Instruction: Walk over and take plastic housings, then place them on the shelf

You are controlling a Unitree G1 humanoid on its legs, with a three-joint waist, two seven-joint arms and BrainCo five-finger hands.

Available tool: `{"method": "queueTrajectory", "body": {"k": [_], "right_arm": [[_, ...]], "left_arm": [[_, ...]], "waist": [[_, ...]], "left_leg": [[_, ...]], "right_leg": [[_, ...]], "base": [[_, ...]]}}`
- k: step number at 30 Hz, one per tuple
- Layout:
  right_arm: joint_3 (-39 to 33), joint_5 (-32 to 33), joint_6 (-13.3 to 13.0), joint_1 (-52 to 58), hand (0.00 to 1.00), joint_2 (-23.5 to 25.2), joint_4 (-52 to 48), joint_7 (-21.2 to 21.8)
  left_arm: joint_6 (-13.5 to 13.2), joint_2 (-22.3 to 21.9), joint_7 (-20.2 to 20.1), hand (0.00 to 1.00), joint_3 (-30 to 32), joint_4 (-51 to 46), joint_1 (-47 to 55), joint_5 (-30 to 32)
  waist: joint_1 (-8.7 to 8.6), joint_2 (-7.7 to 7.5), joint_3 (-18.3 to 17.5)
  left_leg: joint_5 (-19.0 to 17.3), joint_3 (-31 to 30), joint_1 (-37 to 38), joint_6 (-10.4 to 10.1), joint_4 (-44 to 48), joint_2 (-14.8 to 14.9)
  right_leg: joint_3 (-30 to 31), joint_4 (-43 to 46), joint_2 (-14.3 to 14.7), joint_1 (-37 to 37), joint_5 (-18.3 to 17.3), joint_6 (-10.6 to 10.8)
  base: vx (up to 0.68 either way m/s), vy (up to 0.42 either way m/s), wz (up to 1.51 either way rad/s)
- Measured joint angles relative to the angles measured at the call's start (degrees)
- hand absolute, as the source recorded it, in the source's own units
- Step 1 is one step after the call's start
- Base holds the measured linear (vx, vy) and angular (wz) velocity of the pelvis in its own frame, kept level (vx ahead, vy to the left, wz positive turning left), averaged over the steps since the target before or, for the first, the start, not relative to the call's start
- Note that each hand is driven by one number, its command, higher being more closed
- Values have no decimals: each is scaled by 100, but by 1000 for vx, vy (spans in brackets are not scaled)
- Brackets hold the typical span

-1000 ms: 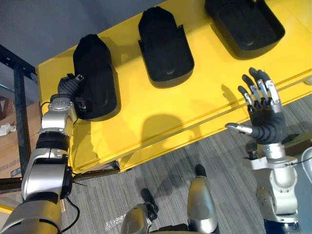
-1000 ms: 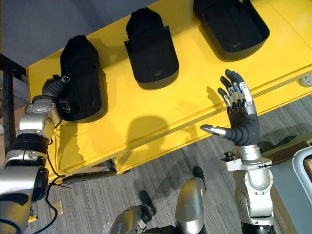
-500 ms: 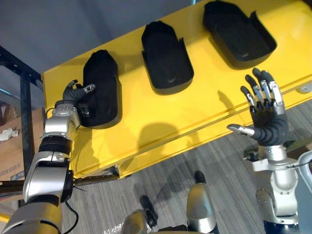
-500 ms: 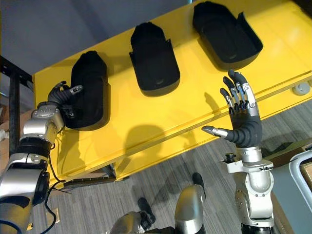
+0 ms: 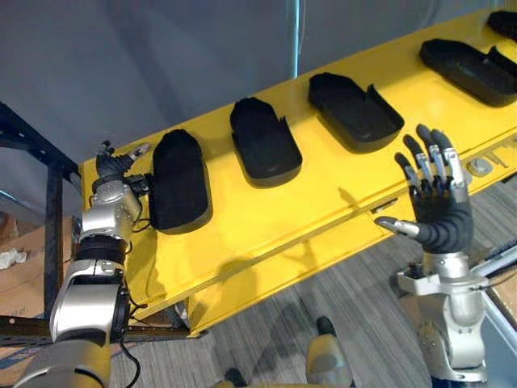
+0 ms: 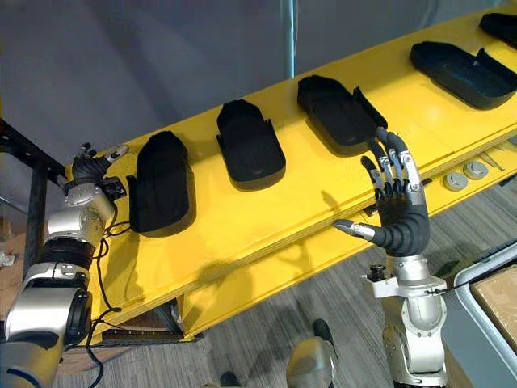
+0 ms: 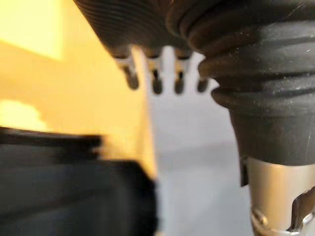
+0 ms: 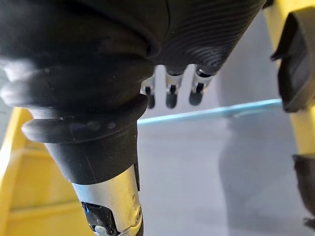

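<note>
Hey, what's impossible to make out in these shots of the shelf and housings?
Rightmost housing: cut off by the eye views' top right corner.
Leftmost housing, left wrist view: blurred, details unreadable.
Round parts on the front ledge of the shelf: too small to identify.

It looks like a factory-style workshop: a long yellow shelf (image 5: 323,194) carries a row of black plastic housings (image 5: 262,141). A dark steel rack (image 5: 53,234) and cardboard boxes (image 5: 23,283) stand beside it on the grey carpeted floor (image 5: 339,291).
</note>
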Motion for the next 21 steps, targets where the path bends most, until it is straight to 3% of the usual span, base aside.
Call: {"method": "queueTrajectory", "body": {"k": [4,5,8,11,12,14,16,17,19,21], "right_arm": [[200,-6,-2,8,0,5,5,48],[258,-6,-2,-2,0,2,16,49],[371,-6,5,-91,0,-1,105,39],[547,-8,14,-266,0,-9,257,-32],[653,-13,18,-267,100,-5,256,-60],[802,-18,28,-273,100,2,256,-64],[977,-93,45,-219,100,102,255,-61],[1018,-153,71,-215,100,156,255,-63],[1232,-296,254,-128,100,359,268,-75],[1507,-377,425,-123,100,465,379,-153]], "left_arm": [[-204,15,45,0,32,-621,1,703],[-272,74,70,0,33,-758,0,976],[-554,331,37,0,220,-1450,15,1092],[-1015,606,-77,0,644,-3167,497,964],[-1275,597,-206,0,844,-3991,959,802],[-1648,442,-366,0,1108,-5330,1924,676],[-2209,-453,-721,0,1212,-6910,3588,586],[-2332,-748,-869,0,1162,-7200,4058,591],[-2612,-1712,-1466,0,650,-7596,5522,657],[-2619,-2073,-1961,0,268,-7579,6228,586]], "waist": [[104,93,-136],[211,139,-237],[363,160,-288],[551,163,-323],[618,187,-461],[734,197,-585],[909,139,-682],[951,114,-697],[1215,-17,-731],[1406,-118,-742]], "left_leg": [[16,-181,3,4,-16,-3],[58,-204,4,5,-86,-5],[126,-356,5,0,-133,-3],[166,-539,-1,4,-158,-12],[192,-626,-71,7,-184,-25],[214,-781,-92,3,-214,-34],[214,-962,-96,3,-215,-56],[215,-1024,-97,2,-213,-59],[244,-1246,-119,-3,-237,-62],[306,-1351,-194,27,-333,-65]], "right_leg": [[-188,-85,-24,206,1,0],[-216,-94,-20,201,1,-1],[-373,-96,-25,262,1,-3],[-564,-133,-49,394,-6,-13],[-673,-176,-64,412,-6,-13],[-823,-209,-80,502,-10,-16],[-1090,-370,-104,760,-20,-20],[-1139,-407,-103,814,-21,-22],[-1417,-514,-93,1002,-38,-41],[-1539,-546,-87,989,-111,-79]], "base": [[-10,-9,21],[12,-19,20],[11,-27,27],[-9,-19,29],[9,-18,35],[21,-18,41],[-4,-16,45],[-5,-25,45],[-22,-31,50],[-57,-25,39]]}}
